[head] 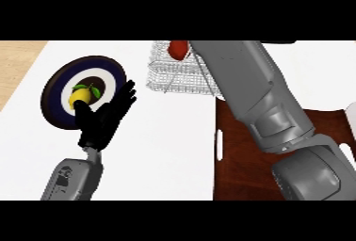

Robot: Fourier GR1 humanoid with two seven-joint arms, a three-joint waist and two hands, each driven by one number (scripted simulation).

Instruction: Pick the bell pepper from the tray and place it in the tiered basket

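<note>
The red bell pepper shows at the top edge, over the white wire tiered basket, right beside my right forearm. That forearm stretches from the lower right up across the basket, and its hand lies past the top edge, out of sight. Whether the pepper is held or resting in the basket cannot be told. The dark brown wooden tray lies under the right arm at the lower right. My left hand rests open at the left, fingers up.
A round plate with dark blue and white rings holds a yellow lemon with green leaves, just behind the left hand. The counter top is white, with a light wood strip at the far left.
</note>
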